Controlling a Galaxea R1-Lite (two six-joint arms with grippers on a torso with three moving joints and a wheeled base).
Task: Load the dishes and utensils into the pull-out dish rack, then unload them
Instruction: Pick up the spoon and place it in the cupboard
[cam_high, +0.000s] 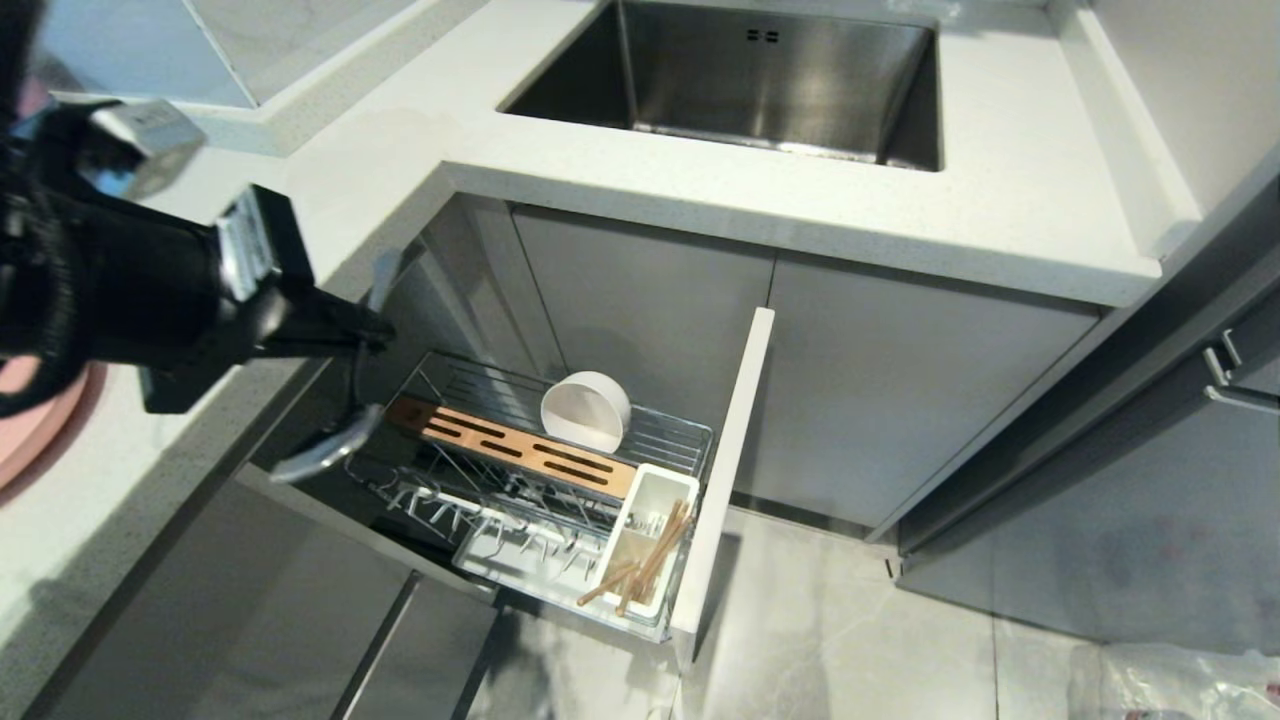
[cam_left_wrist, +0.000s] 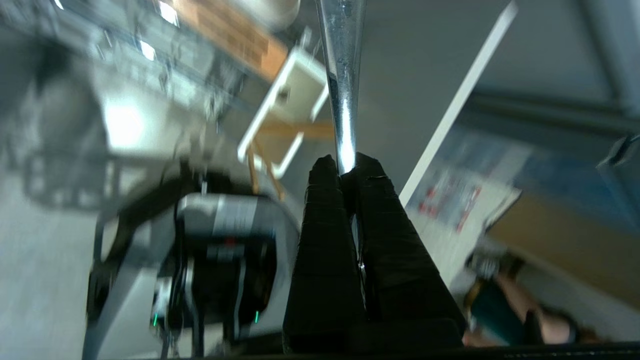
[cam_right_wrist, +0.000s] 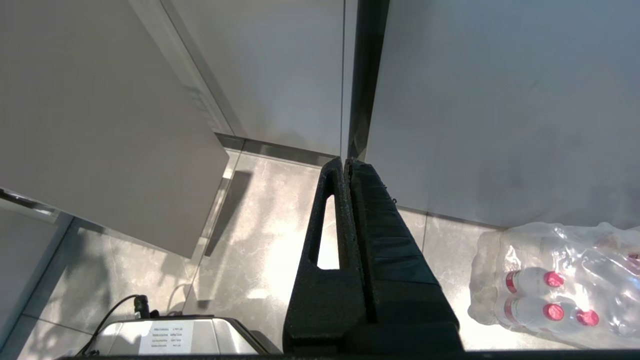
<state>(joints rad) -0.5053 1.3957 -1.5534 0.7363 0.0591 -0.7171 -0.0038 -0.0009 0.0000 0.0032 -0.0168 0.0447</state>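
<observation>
**Spoon in left gripper above open dish rack; bowl and chopsticks loaded**

The spoon (cam_high: 335, 420) hangs from the left gripper (cam_high: 375, 335) over the left end of the pull-out dish rack (cam_high: 560, 480). Its silver handle is pinched between the closed black fingers (cam_left_wrist: 325, 200); its silver bowl is lowest, at the rack's left edge near the end of the wood strip (cam_high: 515, 450). Contact between spoon and rack cannot be determined.

The rack is drawn out from under the counter (cam_high: 900, 200), its pale front panel (cam_high: 730, 470) to the right. The cream-white bowl (cam_high: 587, 410) stands on edge in the wire basket just behind the wood strip, with its opening facing the front. The chopsticks (cam_high: 645, 565) lean inside the white utensil cup (cam_high: 645, 535) at the rack's front right corner, their ends projecting past the cup's rim. A white drip tray (cam_high: 500, 565) is visible below the wires.

The salmon-pink plate (cam_high: 40, 425) lies on the counter at the far left, partly hidden behind the left arm.

The steel sink (cam_high: 740, 80) is set in the counter beyond the rack.

The right gripper (cam_right_wrist: 347, 165) hangs over the floor beside a cabinet door, fingers together, holding nothing. A shrink-wrapped pack of bottles (cam_right_wrist: 555, 285) lies on the floor near it.
</observation>
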